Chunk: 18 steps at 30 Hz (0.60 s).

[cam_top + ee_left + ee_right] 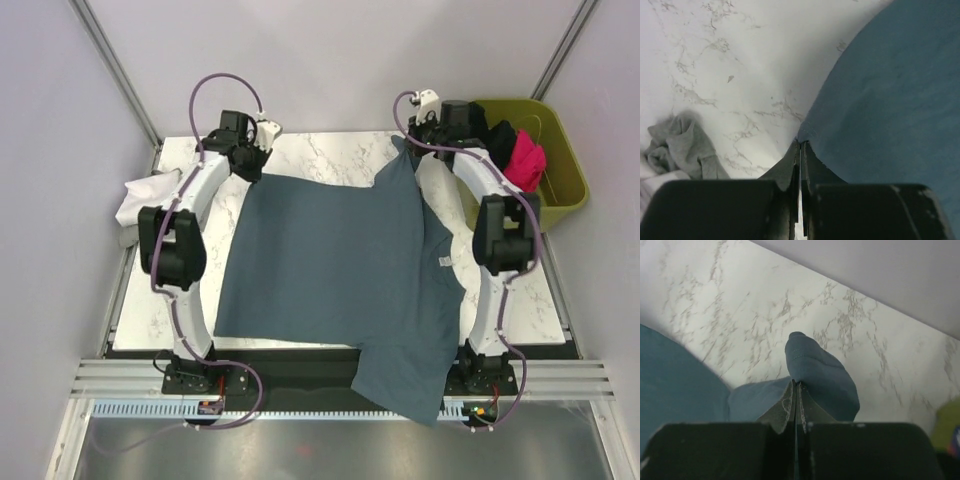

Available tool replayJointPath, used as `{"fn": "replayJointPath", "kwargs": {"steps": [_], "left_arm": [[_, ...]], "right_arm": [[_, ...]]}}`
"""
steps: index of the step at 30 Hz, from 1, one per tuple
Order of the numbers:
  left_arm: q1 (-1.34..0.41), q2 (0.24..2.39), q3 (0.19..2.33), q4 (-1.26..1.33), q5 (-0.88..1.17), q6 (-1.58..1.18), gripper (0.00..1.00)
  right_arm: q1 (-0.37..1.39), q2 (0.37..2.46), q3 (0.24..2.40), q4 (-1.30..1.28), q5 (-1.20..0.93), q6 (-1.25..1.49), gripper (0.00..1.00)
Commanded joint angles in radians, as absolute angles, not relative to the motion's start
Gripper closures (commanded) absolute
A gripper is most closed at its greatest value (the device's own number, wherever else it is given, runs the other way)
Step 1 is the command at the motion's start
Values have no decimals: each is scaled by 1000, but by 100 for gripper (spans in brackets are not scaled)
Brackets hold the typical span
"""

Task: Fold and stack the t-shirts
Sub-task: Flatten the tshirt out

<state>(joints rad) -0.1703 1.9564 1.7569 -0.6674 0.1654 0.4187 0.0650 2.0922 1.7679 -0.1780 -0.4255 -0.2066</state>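
A large slate blue-grey t-shirt (340,260) lies spread over the marble table (330,150), its near end hanging over the front edge. My left gripper (262,172) is shut on the shirt's far left corner (805,134), pinching the cloth edge at the fingertips. At the far right corner, my right gripper (408,148) is shut on a bunched tip of the same shirt (812,367), lifted slightly off the marble. A white t-shirt (145,195) lies crumpled at the table's left edge. Black and magenta-pink t-shirts (520,155) sit in the bin.
An olive-green plastic bin (560,190) stands on the table's far right corner. A grey cloth heap (680,147) shows beside the left gripper. Grey walls close in behind and at both sides. The arm bases stand on the rail at the near edge.
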Motion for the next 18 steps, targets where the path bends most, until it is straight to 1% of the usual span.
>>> {"fn": "replayJointPath", "kwargs": {"steps": [1, 3, 4, 6, 7, 8, 9, 12, 14, 18], "left_arm": [[-135, 2128, 1924, -574, 103, 476, 98], [-123, 2202, 1985, -574, 81, 463, 98], [-117, 2262, 2015, -574, 74, 463, 98], [-103, 2310, 2091, -572, 60, 460, 98], [-98, 2348, 2112, -572, 57, 459, 98], [-95, 2362, 2146, -572, 51, 456, 98], [-91, 2376, 2158, -571, 45, 445, 98], [-83, 2396, 2184, -569, 43, 431, 98], [-78, 2388, 2174, -554, 3, 420, 98], [-57, 2346, 2142, -549, 3, 394, 98]], "right_arm": [[90, 2331, 2027, -118, -399, -199, 100], [94, 2426, 2142, -124, -376, -189, 100], [97, 2471, 2248, -127, -367, -177, 100], [109, 2581, 2339, -127, -335, -175, 100], [115, 2612, 2418, -127, -324, -175, 100], [118, 2640, 2449, -126, -315, -176, 100], [129, 2676, 2468, -112, -283, -179, 100], [147, 2698, 2465, -65, -255, -181, 100], [156, 2698, 2445, -57, -229, -179, 100], [170, 2675, 2395, -29, -195, -173, 100]]}}
